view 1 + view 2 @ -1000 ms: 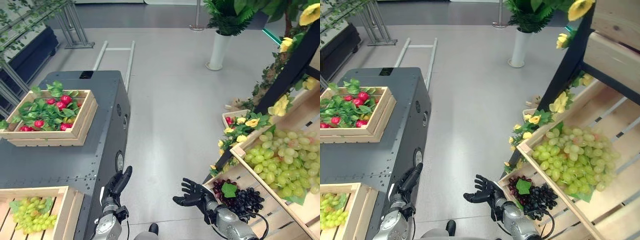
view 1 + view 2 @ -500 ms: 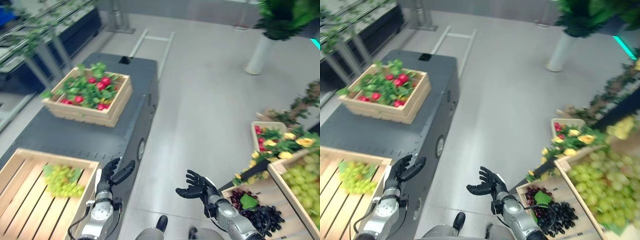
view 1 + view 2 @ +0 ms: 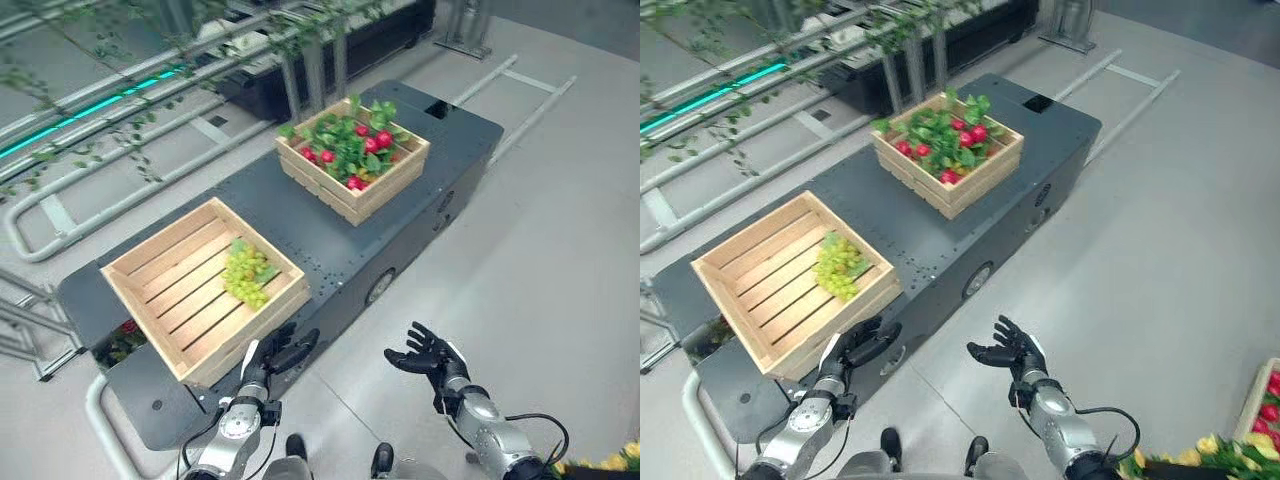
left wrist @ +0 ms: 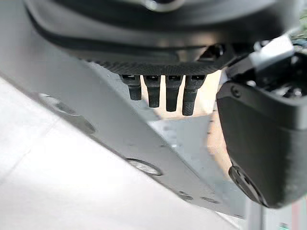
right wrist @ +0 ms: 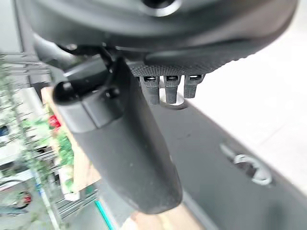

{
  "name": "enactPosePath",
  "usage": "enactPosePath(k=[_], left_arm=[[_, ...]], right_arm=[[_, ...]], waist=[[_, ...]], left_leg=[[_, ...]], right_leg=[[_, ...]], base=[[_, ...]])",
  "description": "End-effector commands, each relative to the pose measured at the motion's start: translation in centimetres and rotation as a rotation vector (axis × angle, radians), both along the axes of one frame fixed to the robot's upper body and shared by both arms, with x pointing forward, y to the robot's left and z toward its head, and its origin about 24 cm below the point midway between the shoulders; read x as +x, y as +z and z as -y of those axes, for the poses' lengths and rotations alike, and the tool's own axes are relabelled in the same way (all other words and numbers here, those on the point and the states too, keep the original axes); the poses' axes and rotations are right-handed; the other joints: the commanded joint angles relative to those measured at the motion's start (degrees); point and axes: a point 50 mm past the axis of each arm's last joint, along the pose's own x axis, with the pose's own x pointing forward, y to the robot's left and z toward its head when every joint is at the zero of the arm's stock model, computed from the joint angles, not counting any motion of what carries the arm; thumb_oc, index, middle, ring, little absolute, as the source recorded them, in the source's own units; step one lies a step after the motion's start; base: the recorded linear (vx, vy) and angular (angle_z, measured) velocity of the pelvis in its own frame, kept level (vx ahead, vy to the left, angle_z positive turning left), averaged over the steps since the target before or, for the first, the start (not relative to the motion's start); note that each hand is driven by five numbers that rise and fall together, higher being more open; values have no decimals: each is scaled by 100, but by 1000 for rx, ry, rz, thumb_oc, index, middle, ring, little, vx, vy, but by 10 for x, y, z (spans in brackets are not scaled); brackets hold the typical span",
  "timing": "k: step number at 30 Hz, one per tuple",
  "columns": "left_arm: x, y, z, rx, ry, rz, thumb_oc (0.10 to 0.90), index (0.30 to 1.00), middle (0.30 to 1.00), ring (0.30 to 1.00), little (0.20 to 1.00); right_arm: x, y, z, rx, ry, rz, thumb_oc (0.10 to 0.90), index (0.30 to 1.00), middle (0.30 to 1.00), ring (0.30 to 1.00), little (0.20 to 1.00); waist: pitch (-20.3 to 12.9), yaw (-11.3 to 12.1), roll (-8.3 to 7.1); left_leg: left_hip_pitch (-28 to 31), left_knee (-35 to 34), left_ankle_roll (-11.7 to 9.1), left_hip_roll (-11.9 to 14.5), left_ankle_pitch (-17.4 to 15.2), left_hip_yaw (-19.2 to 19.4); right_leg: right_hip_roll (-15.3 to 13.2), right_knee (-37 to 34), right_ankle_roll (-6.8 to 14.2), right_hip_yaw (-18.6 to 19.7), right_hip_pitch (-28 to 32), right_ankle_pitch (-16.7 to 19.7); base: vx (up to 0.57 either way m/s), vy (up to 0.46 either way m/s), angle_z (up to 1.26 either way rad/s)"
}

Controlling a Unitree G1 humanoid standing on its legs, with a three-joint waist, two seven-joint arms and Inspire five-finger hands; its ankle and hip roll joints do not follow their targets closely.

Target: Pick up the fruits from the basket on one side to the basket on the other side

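The near wooden crate (image 3: 170, 290) holds 1 green grape bunch (image 3: 245, 275); the far crate (image 3: 385, 180) holds red fruits (image 3: 375, 145). Left hand (image 3: 275, 352) and right hand (image 3: 425, 355), fingers spread, hold nothing, below the crates.

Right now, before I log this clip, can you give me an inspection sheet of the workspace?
Surface: dark grey platform carrying two wooden crates.
Job's things: green grape bunch in the near slatted crate; far crate holds red fruits among green leaves.
Clutter: nothing seen on the platform.
Hands: left hand open, empty, beside the near crate's corner; right hand open, empty, over the floor.
Cables: black cables along both arms.
Surroundings: grey floor, metal rails, leafy vines overhead.
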Motion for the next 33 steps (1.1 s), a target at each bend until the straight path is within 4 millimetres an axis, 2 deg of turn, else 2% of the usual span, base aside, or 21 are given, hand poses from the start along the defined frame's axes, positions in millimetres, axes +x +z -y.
enactPosePath(k=[1,3,6,10,17,19,20,21,22,24,25,26,27,28,29,30,31,33], left_arm=[[30,41,4,19,-36,241,800,900,900,900,900],[29,47,0,46,-47,274,800,900,900,900,900],[28,46,-8,63,-18,268,800,900,900,900,900],[26,48,-7,123,-52,295,800,900,900,900,900],[33,72,-2,249,-135,442,800,900,900,900,900],[36,79,-3,262,-145,476,800,900,900,900,900],[38,85,-3,262,-165,507,800,900,900,900,900],[38,88,-3,261,-173,520,800,900,900,900,900],[38,99,-1,250,-207,590,800,900,900,900,900],[35,110,2,236,-234,666,800,900,900,900,900],[34,126,4,237,-239,752,800,900,900,900,900],[35,131,4,232,-235,772,800,900,900,900,900],[36,133,4,226,-230,780,800,900,900,900,900],[40,142,4,201,-210,814,800,900,900,900,900],[43,148,4,183,-204,834,800,900,900,900,900],[50,159,6,132,-202,871,800,900,900,900,900],[53,161,6,56,-176,860,800,900,900,900,900],[52,160,7,33,-129,858,800,900,900,900,900]], right_arm=[[14,25,-13,111,-89,158,800,900,900,900,900],[14,25,-18,209,-54,167,800,900,900,900,900],[11,21,-21,182,-63,154,800,900,900,900,900],[10,20,-22,222,-168,146,800,900,900,900,900],[14,26,-21,199,-283,171,800,900,900,900,900],[16,27,-19,193,-310,165,800,900,900,900,900],[15,26,-16,179,-336,160,800,900,900,900,900],[15,26,-15,176,-340,161,800,900,900,900,900],[11,26,-14,180,-346,165,800,900,900,900,900],[7,26,-12,180,-351,166,800,900,900,900,900],[2,22,-11,185,-349,161,800,900,900,900,900],[2,22,-10,186,-345,165,800,900,900,900,900],[2,22,-10,186,-343,166,800,900,900,900,900],[5,24,-10,188,-334,180,800,900,900,900,900],[9,26,-11,190,-331,192,800,900,900,900,900],[17,31,-11,191,-335,212,800,900,900,900,900],[21,29,-9,174,-364,185,800,900,900,900,900],[21,29,-10,171,-364,176,800,900,900,900,900]], waist=[[-233,9,107],[-216,63,162],[-264,103,199],[-354,170,191],[-311,290,179],[-270,339,180],[-225,352,177],[-206,348,173],[-82,263,174],[7,186,156],[161,95,153],[195,83,175],[205,77,181],[260,65,186],[305,67,178],[371,47,160],[341,35,144],[327,50,102]], left_leg=[[-89,-93,-181,-48,-167,-386],[113,-263,-140,-163,-158,-381],[243,-410,-95,-268,-158,-437],[333,-520,-38,-381,-241,-567],[285,-520,143,-580,-391,-654],[266,-520,227,-665,-422,-699],[220,-479,340,-774,-470,-737],[197,-450,376,-804,-480,-742],[160,-376,508,-899,-538,-821],[145,-329,564,-957,-578,-935],[221,-359,549,-926,-574,-1112],[188,-381,535,-861,-501,-1147],[193,-390,521,-845,-495,-1173],[179,-414,463,-779,-491,-1232],[162,-433,447,-760,-508,-1243],[114,-488,436,-734,-558,-1306],[68,-514,417,-627,-501,-1402],[57,-428,363,-548,-456,-1351]], right_leg=[[-227,832,38,220,-214,-535],[-323,665,161,169,-114,-390],[-383,502,260,171,-17,-275],[-412,164,407,154,115,-81],[-598,73,596,156,75,137],[-688,342,600,199,8,85],[-829,939,623,261,-124,136],[-885,1193,630,299,-217,179],[-1004,2452,635,608,-767,304],[-936,3015,623,866,-1152,343],[-768,2896,573,1081,-1449,419],[-662,2522,470,1095,-1478,443],[-629,2396,459,1115,-1475,433],[-581,1531,463,1205,-1415,543],[-588,1170,495,1262,-1414,664],[-559,499,570,1557,-1477,925],[-390,414,566,1722,-1276,611],[-364,418,558,1602,-1154,556]], base=[[11,222,56],[107,229,16],[105,171,13],[113,152,12],[67,182,12],[74,219,-3],[59,186,-3],[72,261,0],[40,159,8],[71,37,36],[66,-148,48],[66,-190,37],[29,-249,41],[27,-235,33],[4,-337,35],[43,-449,22],[109,-493,37],[116,-308,58]])
